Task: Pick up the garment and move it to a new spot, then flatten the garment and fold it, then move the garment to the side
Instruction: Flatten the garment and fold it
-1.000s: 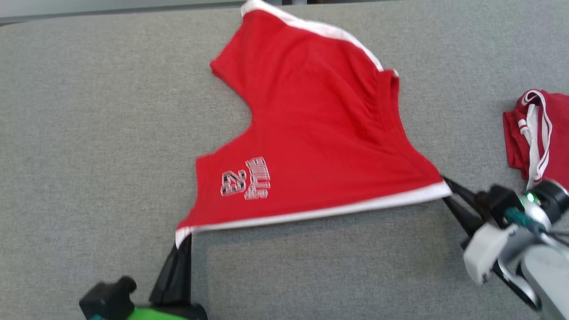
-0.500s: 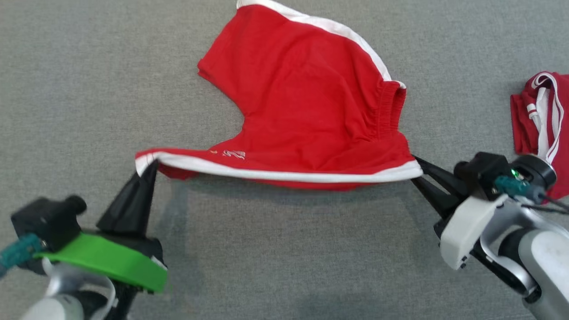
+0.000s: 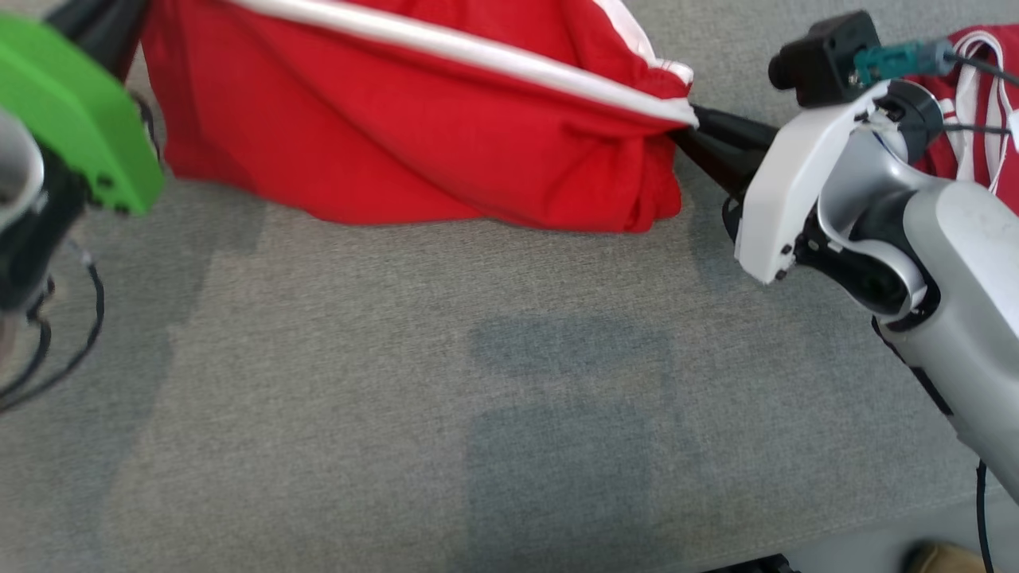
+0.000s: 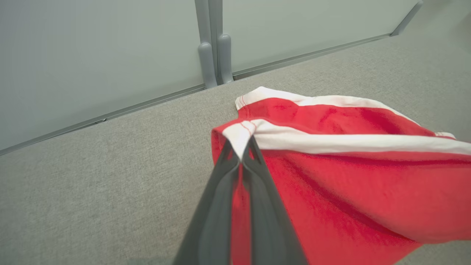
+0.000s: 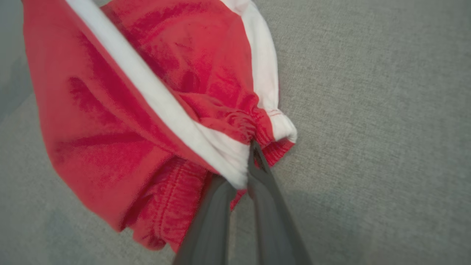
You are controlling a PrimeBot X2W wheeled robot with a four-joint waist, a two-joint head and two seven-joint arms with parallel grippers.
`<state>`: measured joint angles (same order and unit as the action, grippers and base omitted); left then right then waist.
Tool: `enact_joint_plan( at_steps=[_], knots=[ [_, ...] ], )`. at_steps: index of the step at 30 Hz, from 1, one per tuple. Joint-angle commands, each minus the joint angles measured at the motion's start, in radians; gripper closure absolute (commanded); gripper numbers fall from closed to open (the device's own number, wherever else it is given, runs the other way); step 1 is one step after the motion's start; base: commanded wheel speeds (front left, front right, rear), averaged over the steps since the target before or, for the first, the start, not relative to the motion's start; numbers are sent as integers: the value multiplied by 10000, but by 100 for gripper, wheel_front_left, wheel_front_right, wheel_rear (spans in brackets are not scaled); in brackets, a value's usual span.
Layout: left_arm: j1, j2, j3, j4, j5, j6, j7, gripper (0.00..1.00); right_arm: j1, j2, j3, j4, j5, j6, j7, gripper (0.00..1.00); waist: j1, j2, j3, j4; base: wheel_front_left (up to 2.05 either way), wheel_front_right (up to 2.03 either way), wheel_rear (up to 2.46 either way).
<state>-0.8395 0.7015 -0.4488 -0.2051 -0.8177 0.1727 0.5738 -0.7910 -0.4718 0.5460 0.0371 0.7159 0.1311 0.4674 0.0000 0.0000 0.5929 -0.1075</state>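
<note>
Left claw (image 4: 241, 152): clamped tight on the white-trimmed corner of the red garment (image 3: 414, 135). From where I stand, the garment is strung between both arms, its body sagging toward the grey tabletop (image 3: 509, 414). At the far end, the right claw (image 3: 694, 126) is pinched on the opposite corner, with trim and gathered waistband bunched together. Hazards: both holds are thin fingertip pinches, so an uneven pull could slip a corner free. The bunched right corner may lay down creased, and a swing to the right could snag the second red garment (image 3: 975, 95) just beside that arm.
</note>
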Motion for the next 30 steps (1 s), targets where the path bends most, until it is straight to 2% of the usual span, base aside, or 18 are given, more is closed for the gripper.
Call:
enact_joint_plan(
  at_steps=[1, 8, 14, 20, 30],
  knots=[
    [-793, -187, -194, 471, 234, -186, 208, 100, -325, 95, 13, 250, 244, -9, 45, 100, 0, 0, 616, -557, 0, 0, 0],
    [-3390, -1165, -1237, 2975, 975, -830, 1131, 100, -1102, 97, 282, 845, 809, -9, 172, 100, 0, 0, 741, -741, 0, 0, 0],
    [-4289, -1661, -1815, 4704, 1321, -1147, 1469, 100, -1611, 311, 428, 963, 824, -9, -26, 100, 0, 0, 778, -1011, 0, 0, 0],
    [-4632, -2029, -1927, 5714, 1339, -1436, 1073, 100, -1786, 285, 758, 1076, 680, -8, -74, 100, 0, 0, 706, -1089, 0, 0, 0],
    [-4877, -2307, -1945, 6685, 1397, -1604, 417, 100, -1763, 263, 736, 1495, 315, -9, -396, 100, 0, 0, 553, -1056, 0, 0, 0]
  ],
)
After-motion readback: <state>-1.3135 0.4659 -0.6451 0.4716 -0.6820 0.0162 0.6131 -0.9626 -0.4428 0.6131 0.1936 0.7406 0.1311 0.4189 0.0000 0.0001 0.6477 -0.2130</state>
